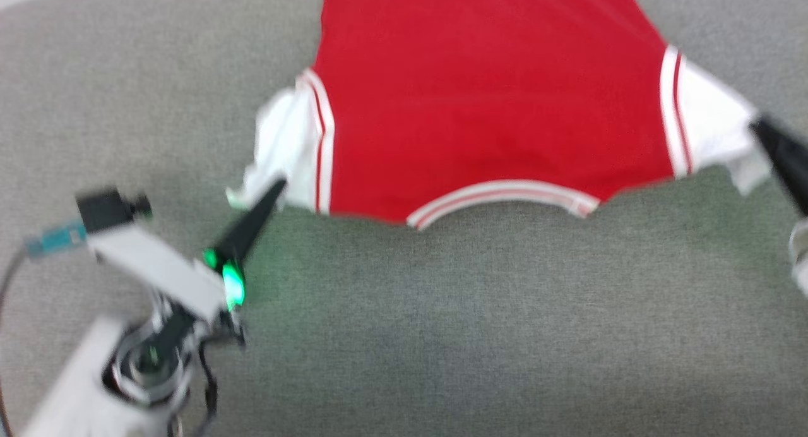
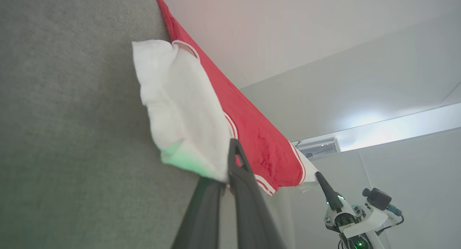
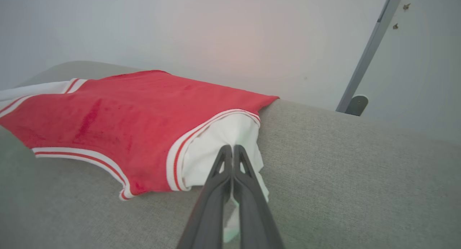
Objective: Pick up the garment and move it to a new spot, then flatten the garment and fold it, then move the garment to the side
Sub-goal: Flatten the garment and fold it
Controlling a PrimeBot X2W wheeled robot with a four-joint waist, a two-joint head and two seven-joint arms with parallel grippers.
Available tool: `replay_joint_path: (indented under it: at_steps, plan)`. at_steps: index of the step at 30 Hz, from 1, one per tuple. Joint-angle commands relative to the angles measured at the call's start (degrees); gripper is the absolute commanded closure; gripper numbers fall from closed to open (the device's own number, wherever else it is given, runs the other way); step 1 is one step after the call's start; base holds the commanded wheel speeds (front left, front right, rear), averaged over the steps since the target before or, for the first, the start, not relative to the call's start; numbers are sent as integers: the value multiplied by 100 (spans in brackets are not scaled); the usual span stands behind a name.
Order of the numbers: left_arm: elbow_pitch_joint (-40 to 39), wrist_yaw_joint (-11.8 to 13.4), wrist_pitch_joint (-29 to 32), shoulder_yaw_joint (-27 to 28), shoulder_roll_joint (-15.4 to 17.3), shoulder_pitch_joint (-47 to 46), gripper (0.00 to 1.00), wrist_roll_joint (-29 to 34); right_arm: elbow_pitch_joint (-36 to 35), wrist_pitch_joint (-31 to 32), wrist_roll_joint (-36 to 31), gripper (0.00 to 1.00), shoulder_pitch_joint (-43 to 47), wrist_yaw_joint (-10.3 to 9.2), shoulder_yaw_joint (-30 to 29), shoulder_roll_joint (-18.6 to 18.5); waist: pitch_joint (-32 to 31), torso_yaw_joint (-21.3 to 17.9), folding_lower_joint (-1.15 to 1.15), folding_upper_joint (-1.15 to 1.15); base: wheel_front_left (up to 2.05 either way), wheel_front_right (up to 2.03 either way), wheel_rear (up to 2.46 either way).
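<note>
The garment (image 1: 492,102), a red jersey-style shirt with white sleeves and striped trim, is held up by its sleeves over the grey fabric surface (image 1: 442,329) with its collar toward me; no lettering shows. My left gripper (image 1: 278,187) is shut on the white left sleeve (image 1: 284,146); in the left wrist view its fingers (image 2: 237,159) pinch the sleeve's edge (image 2: 180,108). My right gripper (image 1: 757,126) is shut on the white right sleeve (image 1: 713,121), and the right wrist view shows its closed fingers (image 3: 230,152) biting the sleeve (image 3: 223,141). The shirt (image 3: 119,116) is stretched between both grippers.
The grey surface reaches to its rounded far edge, with a pale wall (image 3: 216,33) behind it. A grey metal post (image 3: 367,54) stands at the right beyond the edge. The other arm's gripper (image 2: 329,193) appears in the left wrist view.
</note>
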Motion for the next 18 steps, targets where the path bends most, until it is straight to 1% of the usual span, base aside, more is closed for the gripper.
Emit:
replay_joint_path:
  at_steps: [1, 3, 4, 8, 11, 15, 18]
  plan:
    - [-205, -26, -39, -39, 59, 325, 100, 9, -90, 35, -65, 100, 336, -9, -178, 64, -202, 6, 0, 0, 0, 0, 0]
    - [-485, -4, -126, -50, 97, 706, 100, 2, -237, 100, -152, 100, 767, -9, -413, 123, -272, 0, 0, 0, 0, 0, 0]
    - [-485, -4, -126, -50, 97, 706, 100, 2, -237, 100, -152, 100, 767, -9, -413, 123, -272, 0, 0, 0, 0, 0, 0]
    - [-1028, 57, -302, -71, 202, 1393, 100, 73, -612, 288, -330, 100, 1543, -9, -926, 258, -381, -19, 0, 0, 0, 0, 0]
    - [-1482, 89, -397, -55, 348, 1843, 100, 106, -996, 524, -499, 100, 2049, -9, -1220, 283, -443, -33, 0, 0, 0, 0, 0]
    - [-2108, 115, -557, 5, 597, 2381, 100, 298, -1570, 849, -713, 100, 2730, -9, -1512, 195, -540, -7, 0, 0, 0, 0, 0]
    - [-2539, 226, -706, 112, 785, 2764, 100, 423, -1923, 1048, -877, 100, 3193, -9, -1851, 195, -581, 3, 0, 0, 0, 0, 0]
